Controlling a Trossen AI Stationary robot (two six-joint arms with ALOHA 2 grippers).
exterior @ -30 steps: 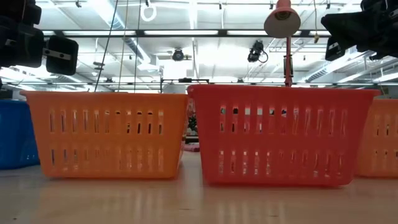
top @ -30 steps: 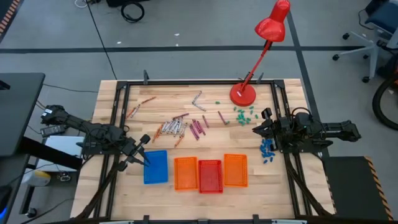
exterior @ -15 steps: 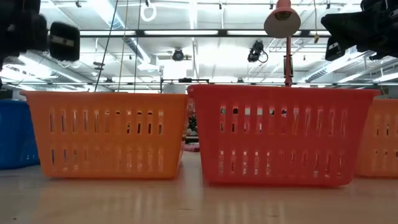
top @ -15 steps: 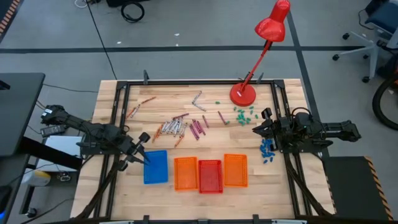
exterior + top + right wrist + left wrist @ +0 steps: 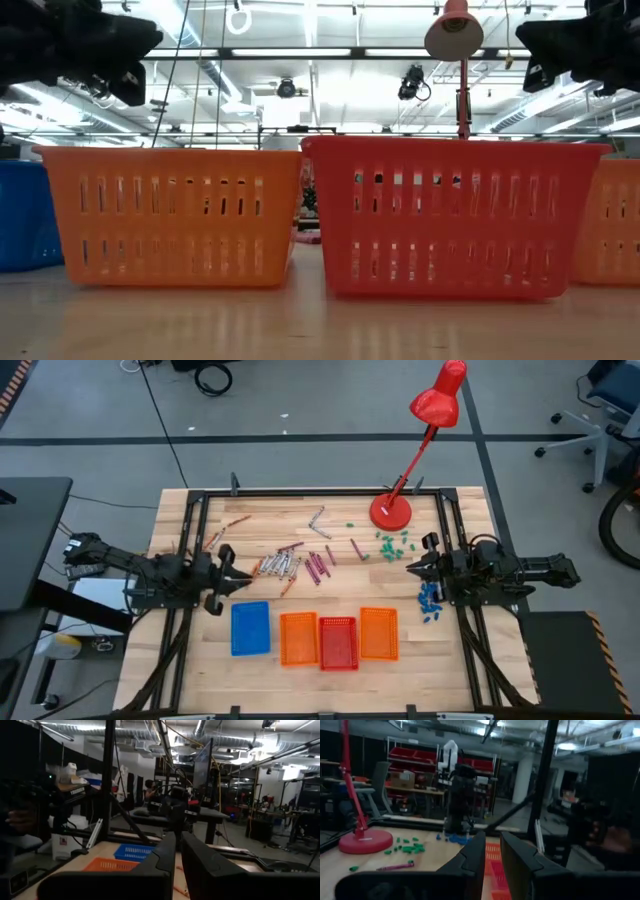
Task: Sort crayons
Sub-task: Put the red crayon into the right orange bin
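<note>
Four trays [image 5: 339, 641] sit empty at the near edge; the crayons [image 5: 290, 566] lie scattered mid-table. I hold the left gripper [image 5: 232, 573] beside them, fingers narrow, holding nothing. Right gripper [image 5: 412, 568] waits, closed. Next: descend and pick one crayon.

No legible text, labels, brands or numbers in any view. The baskets, lamp and table carried no readable markings. The boxes and bins on the shelves in the room behind were too small and dim to read.
</note>
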